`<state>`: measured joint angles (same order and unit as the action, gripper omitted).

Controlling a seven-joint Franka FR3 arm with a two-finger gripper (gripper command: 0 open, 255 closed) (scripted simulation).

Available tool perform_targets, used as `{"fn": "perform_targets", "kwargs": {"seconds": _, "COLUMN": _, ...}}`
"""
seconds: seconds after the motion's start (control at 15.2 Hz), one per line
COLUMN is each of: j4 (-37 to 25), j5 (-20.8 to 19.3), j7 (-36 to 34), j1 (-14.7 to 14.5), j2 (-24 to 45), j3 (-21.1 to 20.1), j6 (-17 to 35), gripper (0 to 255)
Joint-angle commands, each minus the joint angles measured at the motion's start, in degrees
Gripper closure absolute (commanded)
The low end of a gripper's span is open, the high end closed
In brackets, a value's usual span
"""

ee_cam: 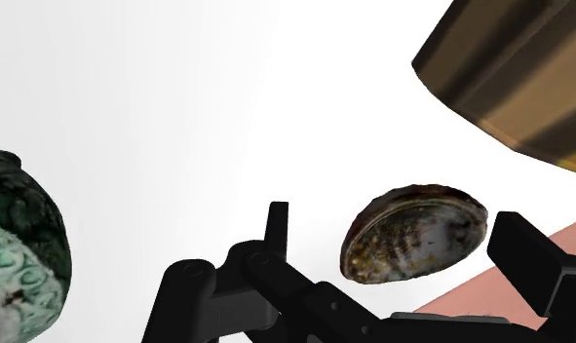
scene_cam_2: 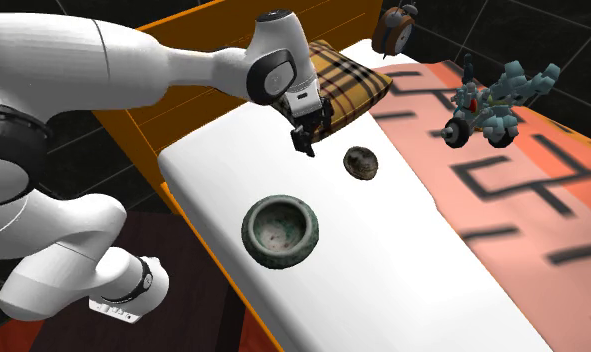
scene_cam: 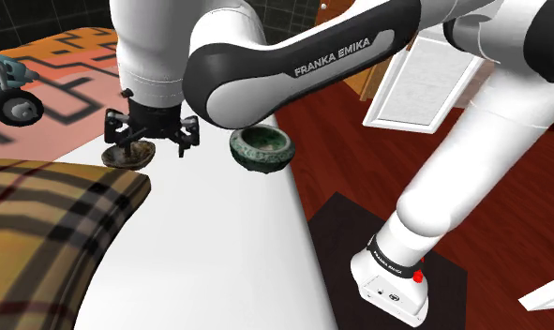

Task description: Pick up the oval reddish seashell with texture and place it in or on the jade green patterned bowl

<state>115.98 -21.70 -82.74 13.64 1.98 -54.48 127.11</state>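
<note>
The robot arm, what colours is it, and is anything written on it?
The arm is round and chunky, white with dark grey joints. One dark band carries white letters, FRANKA EMIKA. Its two jaws are all black, and there is a small red spot near its bottom end.

Bright, even, sharp renders; soft shadows

Before me lies a white bed (scene_cam: 218,244) in an orange frame (scene_cam_2: 133,128). A plaid pillow (scene_cam: 50,225) rests at one end, beside a salmon blanket (scene_cam_2: 513,200) with black lines; a grey-blue wheeled toy (scene_cam_2: 493,100) stands on the blanket. A clock (scene_cam_2: 395,30) sits near the pillow.
</note>
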Motion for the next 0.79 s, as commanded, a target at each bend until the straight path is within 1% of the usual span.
{"fn": "perform_targets", "kwargs": {"seconds": 0.0, "j4": -5.32, "j5": -10.31, "j7": -8.49, "j1": -2.30, "j2": 7.82, "j3": -0.71, "j6": -2.93, "gripper": 0}}
{"fn": "perform_targets", "kwargs": {"seconds": 0.07, "j4": -8.15, "j5": -14.18, "j7": -11.50, "j1": -4.81, "j2": 11.35, "j3": 0.32, "j6": -4.64, "gripper": 0}}
{"fn": "perform_targets", "kwargs": {"seconds": 0.13, "j4": -9.84, "j5": -16.10, "j7": -12.97, "j1": -6.57, "j2": 13.22, "j3": 1.26, "j6": -5.59, "gripper": 0}}
{"fn": "perform_targets", "kwargs": {"seconds": 0.59, "j4": -9.24, "j5": -20.17, "j7": -15.20, "j1": -8.20, "j2": 16.97, "j3": 3.95, "j6": -2.85, "gripper": 0}}
{"fn": "perform_targets", "kwargs": {"seconds": 0.73, "j4": -9.21, "j5": -20.52, "j7": -15.39, "j1": -8.32, "j2": 17.30, "j3": 4.15, "j6": -2.64, "gripper": 0}}
